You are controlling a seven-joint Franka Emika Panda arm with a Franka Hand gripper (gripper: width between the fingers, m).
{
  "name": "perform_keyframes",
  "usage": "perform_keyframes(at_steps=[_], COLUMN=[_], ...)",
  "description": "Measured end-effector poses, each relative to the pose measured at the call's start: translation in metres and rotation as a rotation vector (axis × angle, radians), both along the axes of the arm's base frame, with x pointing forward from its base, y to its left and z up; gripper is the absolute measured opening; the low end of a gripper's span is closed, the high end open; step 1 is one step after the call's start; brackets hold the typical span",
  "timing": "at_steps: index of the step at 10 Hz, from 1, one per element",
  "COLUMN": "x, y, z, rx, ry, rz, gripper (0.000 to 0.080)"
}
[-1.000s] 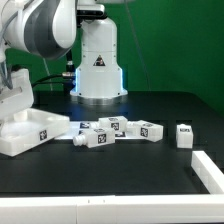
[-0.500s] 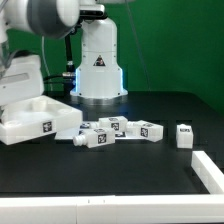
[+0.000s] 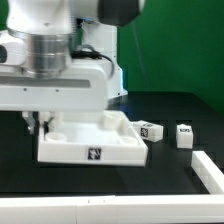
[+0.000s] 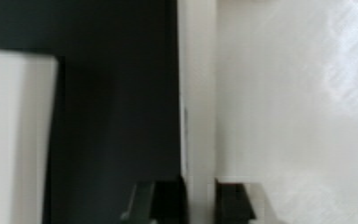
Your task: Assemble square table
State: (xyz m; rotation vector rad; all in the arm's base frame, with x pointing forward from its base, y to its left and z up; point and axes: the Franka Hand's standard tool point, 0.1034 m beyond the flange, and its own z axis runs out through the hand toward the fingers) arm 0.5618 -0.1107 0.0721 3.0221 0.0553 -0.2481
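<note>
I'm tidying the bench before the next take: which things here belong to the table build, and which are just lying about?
Job: square slab, its rim clamped in the gripper; tagged leg beside it; second leg further toward the exterior view's right.
Lying about: white rail along the black table edge; green backdrop behind.

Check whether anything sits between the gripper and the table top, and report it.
Nothing visible does. In the wrist view the gripper is shut on a thin wall of the table top, a finger on each side. The near leg and the far leg lie off to the exterior view's right, away from the grip.
</note>
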Motion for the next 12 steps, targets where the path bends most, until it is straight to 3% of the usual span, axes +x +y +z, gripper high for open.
perform_keyframes(at_steps=[1,6,7,11,12], x=[0.007,0.005,0.007,0.035,0.036], y=[0.005,0.003,0.012,0.081,0.088], z=[-0.004,-0.006,-0.010,-0.033,-0.038], rx=[-0.006,-0.006,-0.017,-0.033,-0.030], ry=[-0.001,0.003,-0.002,-0.031,-0.030], rz=[0.003,-0.003,-0.043,-0.096,-0.084], gripper=[0.0055,0.0055,0.0055,0.0055,0.0055])
